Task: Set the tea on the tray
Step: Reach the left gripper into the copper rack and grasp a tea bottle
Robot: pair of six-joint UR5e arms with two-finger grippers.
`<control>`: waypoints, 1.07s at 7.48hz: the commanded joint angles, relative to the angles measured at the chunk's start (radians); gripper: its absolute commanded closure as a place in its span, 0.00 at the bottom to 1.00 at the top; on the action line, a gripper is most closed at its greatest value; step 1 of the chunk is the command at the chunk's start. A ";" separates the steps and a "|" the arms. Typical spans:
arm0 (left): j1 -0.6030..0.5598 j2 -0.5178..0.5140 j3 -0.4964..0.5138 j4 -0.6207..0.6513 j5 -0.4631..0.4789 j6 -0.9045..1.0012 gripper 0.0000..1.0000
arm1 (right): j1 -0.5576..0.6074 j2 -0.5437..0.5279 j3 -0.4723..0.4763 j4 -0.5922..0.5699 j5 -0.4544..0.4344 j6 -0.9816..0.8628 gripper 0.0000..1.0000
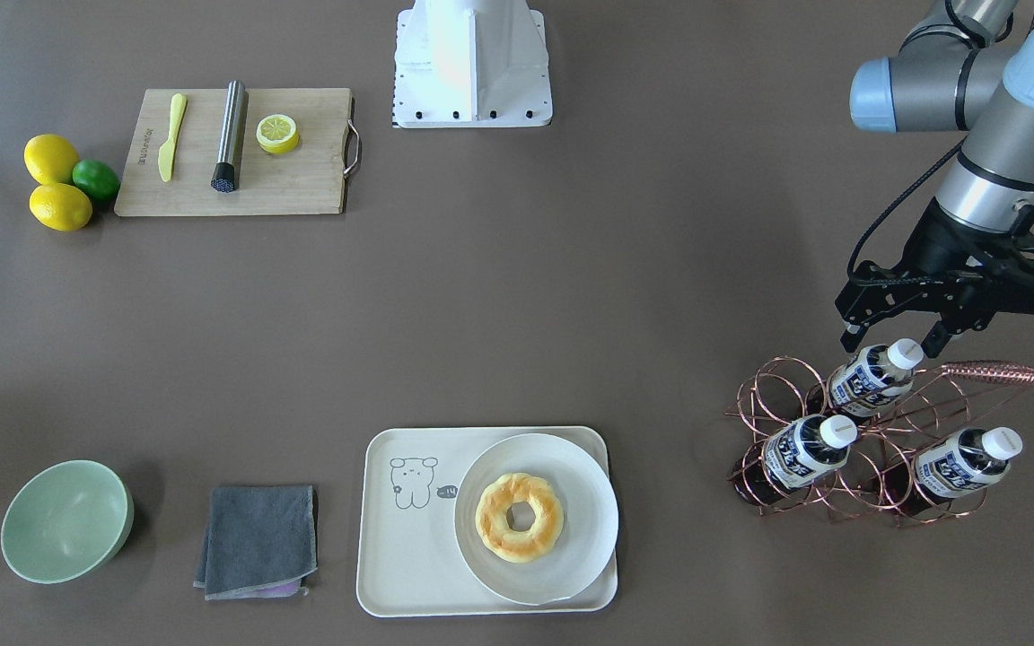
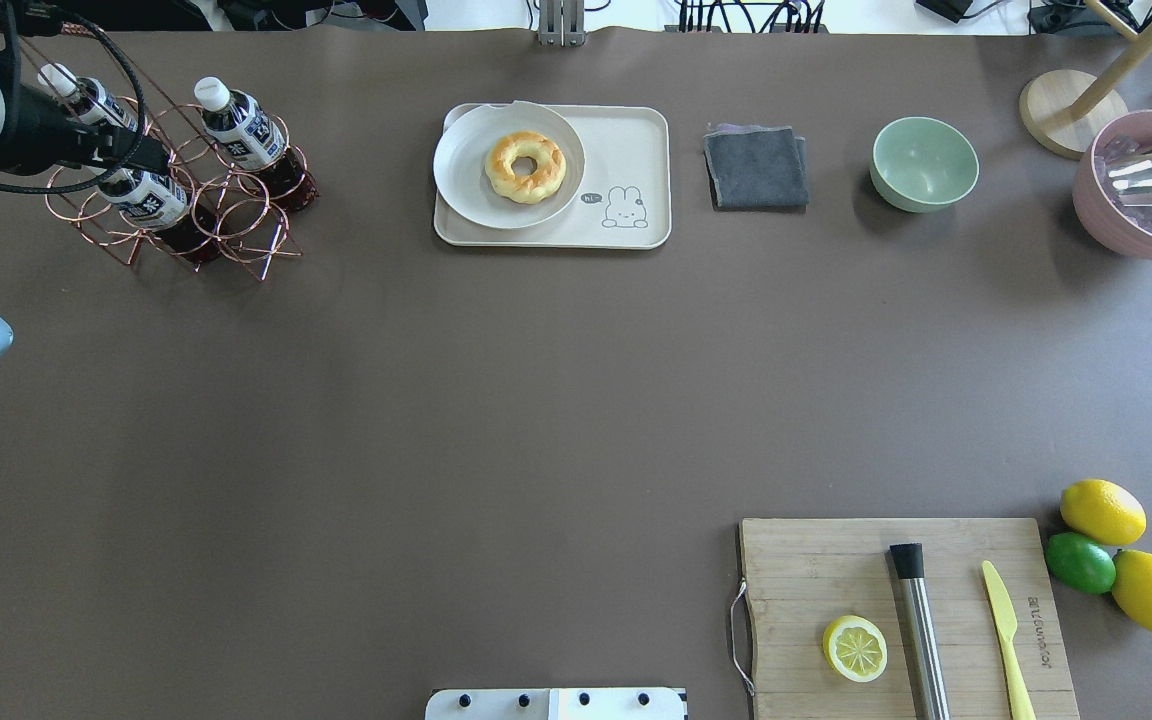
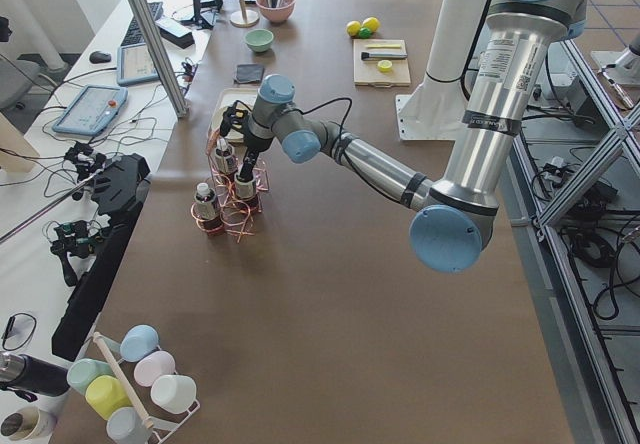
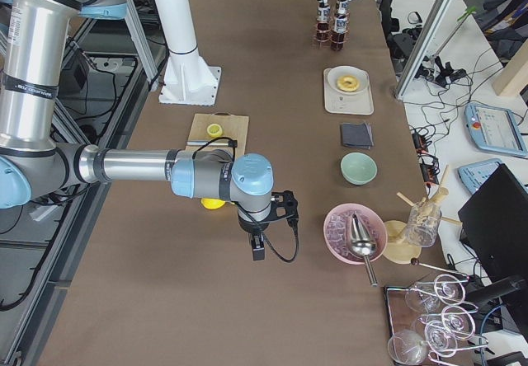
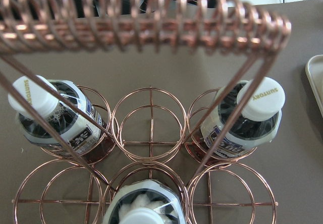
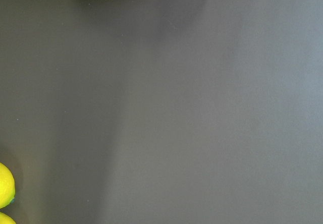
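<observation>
The tea (image 1: 871, 377) stands in a copper wire rack (image 1: 768, 395) near the corner of the counter (image 1: 571, 314) formed by the robot's left end and the edge away from the robot. It is the bottle of the three that is nearest the robot, and the other two bottles (image 1: 806, 449) sit in the rings behind it.

The front-facing view shows the left gripper (image 1: 894, 341) just above this bottle. Its fingers are spread, one on either side of the white cap, and neither is clearly touching it. In the overhead view the arm covers that cap and the fingers, so only the label of the tea (image 2: 146, 195) shows. The left wrist view looks straight down into the rack (image 5: 151, 133). There the tea (image 5: 144, 209) is at the bottom edge and the coiled handle crosses the top. A sliver of the tray (image 5: 315, 82) shows at the right.

The tray (image 1: 409, 556) lies at the middle of the counter's edge away from the robot, well apart from the rack. A round plate (image 1: 571, 538) holding a doughnut (image 1: 519, 518) fills the half of it nearer the rack.

Only the right-end view shows the right gripper (image 4: 258, 251). It points down above the counter between the lemons (image 4: 213, 204) and a pink bowl (image 4: 334, 226), and I cannot tell whether its fingers are parted. Its own wrist view shows bare counter and the lemons (image 6: 4, 186) at the lower left.
</observation>
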 commanded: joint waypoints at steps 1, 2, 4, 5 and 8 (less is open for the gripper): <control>-0.013 0.002 0.013 0.001 -0.003 0.006 0.03 | 0.000 0.000 0.015 0.000 0.001 0.001 0.00; -0.013 0.002 0.014 0.001 -0.003 0.008 0.05 | 0.000 0.000 0.015 0.000 0.001 0.001 0.00; -0.016 0.003 0.011 0.001 -0.003 0.005 0.21 | 0.000 0.000 0.015 0.000 0.001 0.001 0.00; -0.016 0.003 0.008 0.001 -0.003 -0.001 0.41 | 0.000 0.000 0.015 0.000 0.003 0.001 0.00; -0.018 0.002 -0.001 0.010 -0.002 -0.001 1.00 | 0.000 -0.001 0.015 0.000 0.018 0.000 0.00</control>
